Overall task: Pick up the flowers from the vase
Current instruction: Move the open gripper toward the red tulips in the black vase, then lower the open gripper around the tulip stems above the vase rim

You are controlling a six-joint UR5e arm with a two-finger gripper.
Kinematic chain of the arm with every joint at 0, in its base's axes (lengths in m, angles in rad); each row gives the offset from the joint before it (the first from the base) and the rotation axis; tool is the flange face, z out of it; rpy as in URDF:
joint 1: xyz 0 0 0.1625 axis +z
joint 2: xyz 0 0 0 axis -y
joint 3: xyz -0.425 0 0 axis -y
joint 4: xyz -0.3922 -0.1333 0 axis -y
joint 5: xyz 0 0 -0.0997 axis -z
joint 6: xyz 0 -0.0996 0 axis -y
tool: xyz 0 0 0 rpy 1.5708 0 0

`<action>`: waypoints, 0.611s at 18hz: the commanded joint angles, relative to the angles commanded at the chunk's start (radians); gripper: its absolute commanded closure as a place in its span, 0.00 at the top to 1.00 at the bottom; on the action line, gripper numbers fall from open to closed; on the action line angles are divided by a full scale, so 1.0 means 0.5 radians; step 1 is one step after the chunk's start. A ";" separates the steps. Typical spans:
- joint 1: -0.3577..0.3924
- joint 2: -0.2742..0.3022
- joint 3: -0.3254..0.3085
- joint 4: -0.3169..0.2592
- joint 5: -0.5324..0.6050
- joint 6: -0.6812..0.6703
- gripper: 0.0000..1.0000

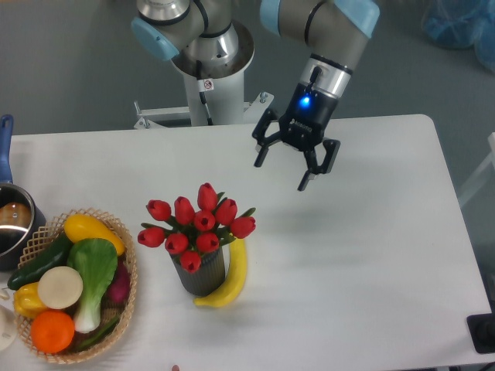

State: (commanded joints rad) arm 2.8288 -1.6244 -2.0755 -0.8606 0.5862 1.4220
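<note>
The flowers [196, 226], a bunch of red tulip buds with green leaves, stand upright in the vase [202, 275], a short dark grey ribbed cylinder near the table's front middle. My gripper [281, 173] hangs above the table behind and to the right of the bunch, tilted, with its two fingers spread open and nothing between them. It is clear of the buds, about a hand's width away.
A yellow banana [232, 274] leans against the vase's right side. A woven basket [124, 325] of vegetables and fruit sits at the front left. A pot [11, 224] with a blue handle stands at the left edge. The arm's base [210, 69] is behind the table.
</note>
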 joint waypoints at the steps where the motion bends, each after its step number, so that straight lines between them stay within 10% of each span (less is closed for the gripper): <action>1: -0.015 -0.021 0.000 0.000 -0.040 -0.003 1.00; 11: -0.117 -0.077 -0.107 0.000 -0.273 -0.006 1.00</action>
State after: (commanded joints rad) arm 2.7704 -1.6628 -2.1291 -0.8606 0.4497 1.4189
